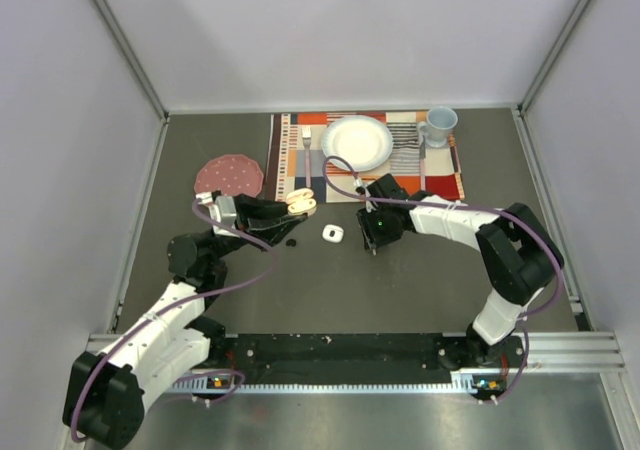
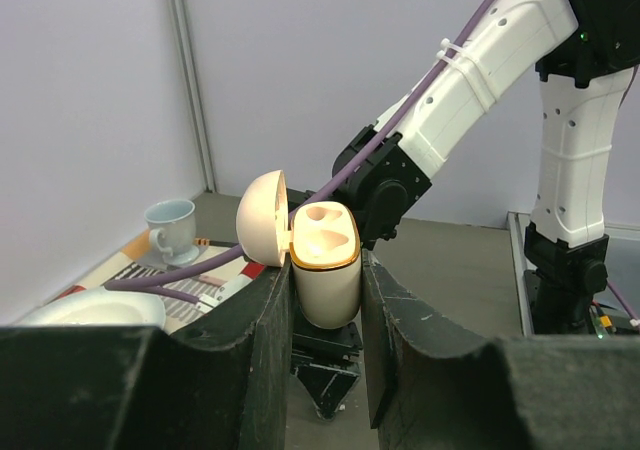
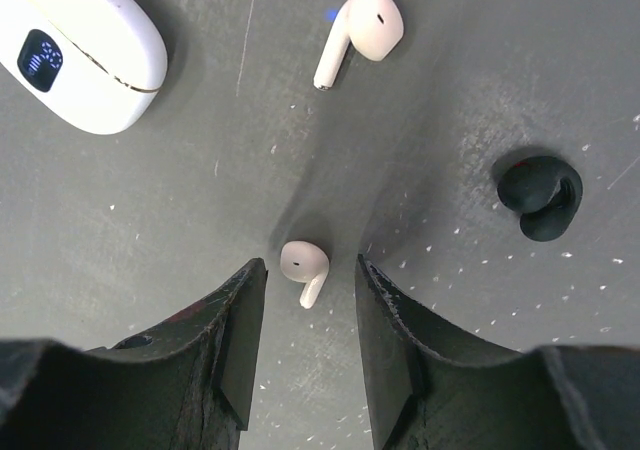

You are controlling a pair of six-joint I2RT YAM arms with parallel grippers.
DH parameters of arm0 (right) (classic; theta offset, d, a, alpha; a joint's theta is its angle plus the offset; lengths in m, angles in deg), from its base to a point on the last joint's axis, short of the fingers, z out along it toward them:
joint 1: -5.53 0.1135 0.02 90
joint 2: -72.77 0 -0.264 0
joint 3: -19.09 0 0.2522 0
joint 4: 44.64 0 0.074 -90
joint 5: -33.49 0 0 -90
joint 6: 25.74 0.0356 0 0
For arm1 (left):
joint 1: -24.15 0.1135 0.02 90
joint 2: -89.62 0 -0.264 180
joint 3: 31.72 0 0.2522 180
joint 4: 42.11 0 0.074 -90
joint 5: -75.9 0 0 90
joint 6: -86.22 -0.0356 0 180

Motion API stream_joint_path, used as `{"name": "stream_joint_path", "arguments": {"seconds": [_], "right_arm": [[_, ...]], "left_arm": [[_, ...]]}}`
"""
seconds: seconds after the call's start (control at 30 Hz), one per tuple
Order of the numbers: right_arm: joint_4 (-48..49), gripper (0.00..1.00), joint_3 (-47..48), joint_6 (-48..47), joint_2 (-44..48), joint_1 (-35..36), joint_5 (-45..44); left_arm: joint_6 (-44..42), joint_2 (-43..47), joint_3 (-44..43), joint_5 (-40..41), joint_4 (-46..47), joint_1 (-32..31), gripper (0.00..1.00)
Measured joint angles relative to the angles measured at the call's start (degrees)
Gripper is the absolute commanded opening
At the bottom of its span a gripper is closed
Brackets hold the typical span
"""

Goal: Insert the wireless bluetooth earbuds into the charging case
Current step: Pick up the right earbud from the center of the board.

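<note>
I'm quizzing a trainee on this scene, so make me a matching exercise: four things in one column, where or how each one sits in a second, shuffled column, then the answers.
Things
1. cream case
2. white case
3. black earbud
4. cup

Places and states
A. stands on the striped placemat
B. lies shut on the table, display lit
C. held in the left gripper, lid open
D. loose on the table, to the right of the right gripper in its wrist view

Pairs: 1-C, 2-B, 3-D, 4-A
</note>
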Motion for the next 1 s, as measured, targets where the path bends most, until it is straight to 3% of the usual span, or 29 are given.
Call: {"name": "stream_joint_path", "arguments": {"seconds": [1.0], "right_arm": [[0.63, 0.32, 0.98, -1.22, -1.27, 0.0, 0.63]], "left_arm": [[-0.35, -0.5, -0.35, -1.2, -2.4, 0.0, 0.0]]}}
